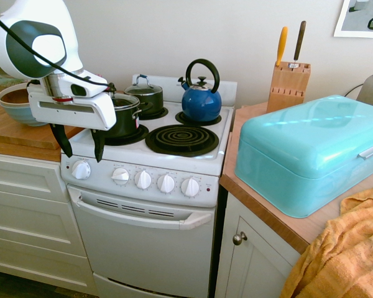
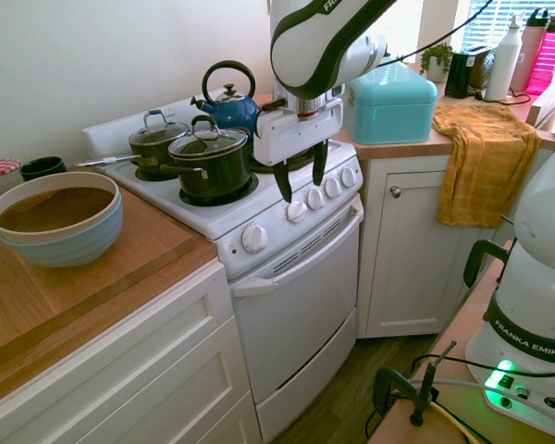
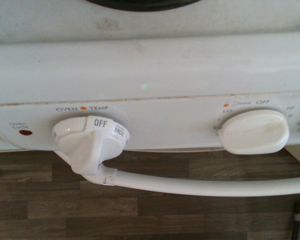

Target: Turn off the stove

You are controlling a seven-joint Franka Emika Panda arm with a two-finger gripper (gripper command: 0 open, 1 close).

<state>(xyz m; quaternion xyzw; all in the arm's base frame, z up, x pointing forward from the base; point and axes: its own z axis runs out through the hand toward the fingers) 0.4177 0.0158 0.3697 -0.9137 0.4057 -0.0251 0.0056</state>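
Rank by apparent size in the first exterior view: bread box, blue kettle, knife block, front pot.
1. Turquoise bread box, though it sits nearest the camera.
2. Blue kettle.
3. Knife block and front pot: unsure, the pot is partly hidden behind the gripper.

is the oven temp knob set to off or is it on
Off. In the wrist view the oven temp knob has its OFF mark at the top, under the orange index dot, and the oven cycle light looks dark.

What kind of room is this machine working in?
Most likely a home kitchen: a small white stove carrying pots and a blue kettle, wooden countertops over white cabinets, and a knife block by the wall.
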